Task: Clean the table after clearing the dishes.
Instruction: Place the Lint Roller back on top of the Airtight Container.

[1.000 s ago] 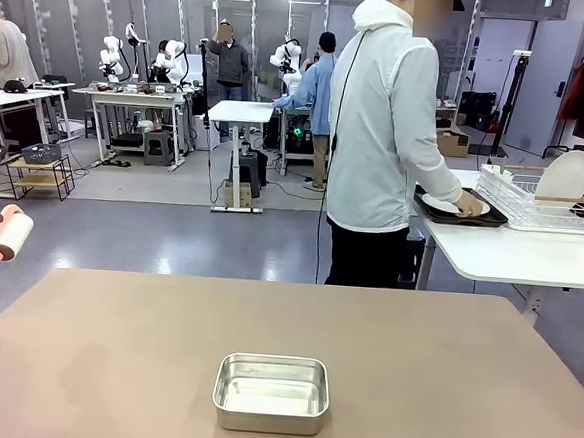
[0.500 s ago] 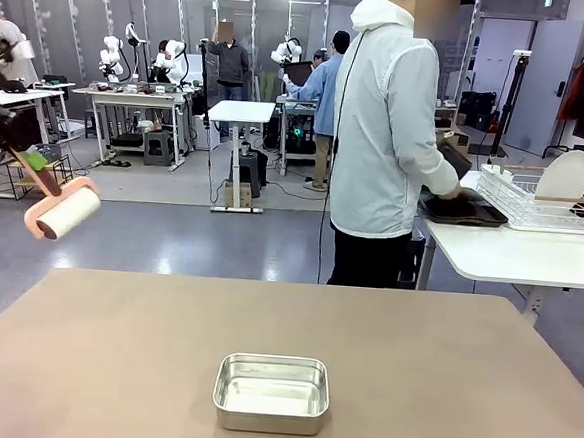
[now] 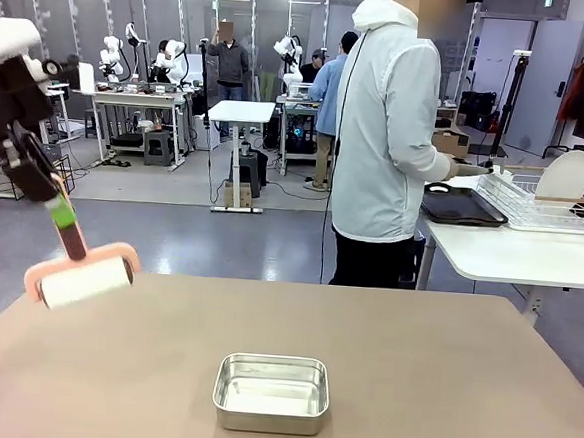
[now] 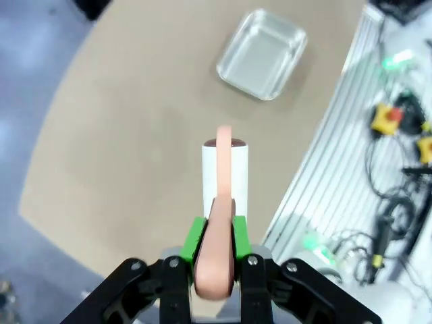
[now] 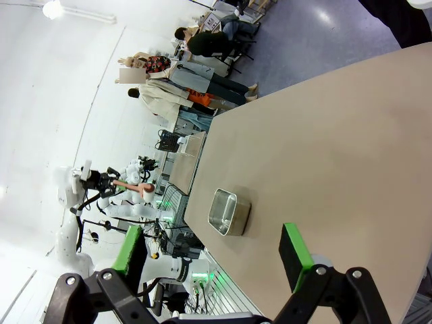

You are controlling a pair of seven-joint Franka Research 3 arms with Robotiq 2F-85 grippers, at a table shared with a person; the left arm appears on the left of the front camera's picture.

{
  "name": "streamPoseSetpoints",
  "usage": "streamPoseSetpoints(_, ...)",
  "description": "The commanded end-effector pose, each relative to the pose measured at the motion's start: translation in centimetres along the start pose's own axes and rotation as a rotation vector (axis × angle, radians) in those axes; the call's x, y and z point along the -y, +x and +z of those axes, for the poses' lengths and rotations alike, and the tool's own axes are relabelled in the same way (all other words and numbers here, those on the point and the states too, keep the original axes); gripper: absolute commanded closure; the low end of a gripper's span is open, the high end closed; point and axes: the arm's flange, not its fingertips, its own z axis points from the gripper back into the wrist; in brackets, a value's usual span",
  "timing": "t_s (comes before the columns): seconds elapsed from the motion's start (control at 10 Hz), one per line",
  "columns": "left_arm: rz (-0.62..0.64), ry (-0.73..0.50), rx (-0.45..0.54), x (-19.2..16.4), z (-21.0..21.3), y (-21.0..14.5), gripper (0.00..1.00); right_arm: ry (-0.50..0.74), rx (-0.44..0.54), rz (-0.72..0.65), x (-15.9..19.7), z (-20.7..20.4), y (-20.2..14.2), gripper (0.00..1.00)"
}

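Overhead, a lint roller (image 3: pixel 85 280) hangs above the table's (image 3: pixel 441 380) left edge.
Left gripper (image 4: pixel 214 251) pinches its pink handle; right gripper (image 5: pixel 212 253) is spread, holding nothing; a steel pan (image 3: pixel 271 392) sits front-centre; the person faces a side-table tray (image 3: pixel 461 207).

Small steel pan (image 3: pixel 271 392) sits empty, near edge, centre. Lint roller (image 3: pixel 82 281), pink frame, white roll, hangs tilted at far left. White dish rack (image 3: pixel 540 199) with upright plate on white side bench (image 3: pixel 510 256).
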Motion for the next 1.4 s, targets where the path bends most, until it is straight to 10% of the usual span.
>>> streamPoseSetpoints(0.0, -0.112, 0.060, -0.002, 1.3, -1.3, -1.0, 0.78, 0.008, 0.001, 0.014, -0.3, 0.0, -0.3, 0.00)
streamPoseSetpoints(0.6, -0.073, 0.008, -0.007, 1.6, -1.6, -0.1, 0.78, 0.008, 0.001, 0.014, -0.3, 0.0, -0.3, 0.00)
streamPoseSetpoints(0.8, -0.260, -0.012, -0.107, 3.3, -5.9, 9.3, 0.78, 0.008, 0.001, 0.014, -0.3, 0.0, -0.3, 0.00)
streamPoseSetpoints(1.3, -0.435, -0.062, -0.166, 5.9, -13.8, 19.4, 0.78, 0.008, 0.001, 0.014, -0.3, 0.0, -0.3, 0.00)
